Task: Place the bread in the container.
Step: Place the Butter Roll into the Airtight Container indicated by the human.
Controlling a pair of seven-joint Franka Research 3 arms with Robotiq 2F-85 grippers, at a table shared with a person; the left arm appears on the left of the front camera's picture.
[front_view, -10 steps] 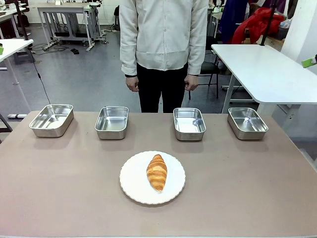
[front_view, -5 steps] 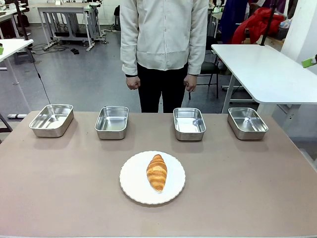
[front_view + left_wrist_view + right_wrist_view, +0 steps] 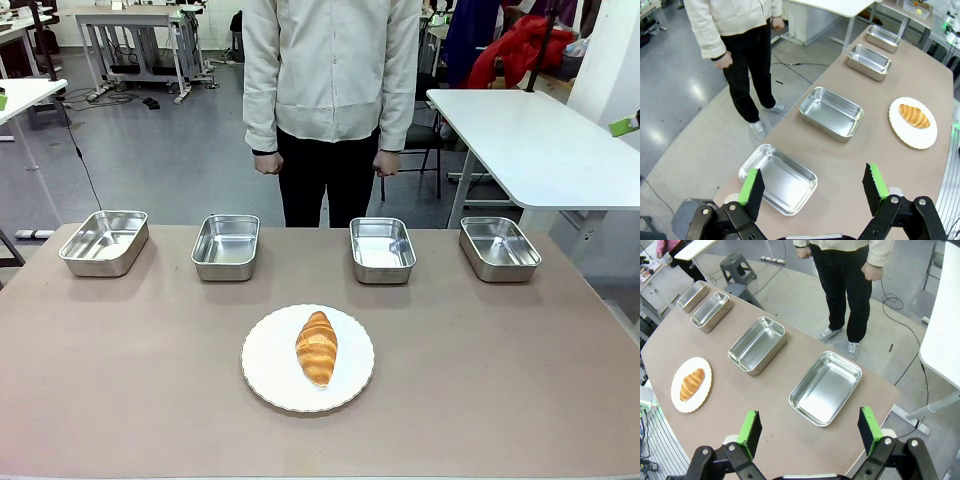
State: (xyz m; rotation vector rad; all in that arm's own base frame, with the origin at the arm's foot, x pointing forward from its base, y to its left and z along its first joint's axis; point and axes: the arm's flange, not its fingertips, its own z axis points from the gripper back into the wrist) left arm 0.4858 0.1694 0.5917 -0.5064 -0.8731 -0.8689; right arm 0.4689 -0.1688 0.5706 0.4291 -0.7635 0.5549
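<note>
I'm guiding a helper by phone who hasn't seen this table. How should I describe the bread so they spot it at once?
On the brown table, nearer the robot than the row of four steel pans, sits a round white scalloped plate. The bread lies on its middle: a golden-brown, ridged croissant, the only food, where its neighbours are shiny metal or white.

Bright, even overhead light is washing the whole scene, and the steel pans (image 3: 225,247) and the plate (image 3: 262,372) are casting only soft, short shadows on the counter (image 3: 120,400). The pans' shiny insides are throwing back pale glare, and the grey floor (image 3: 697,95) is carrying white sheen patches. The front view is rendering sharp near and far. Both wrist views are bowing the counter's edge and stretching things toward the corners.
</note>
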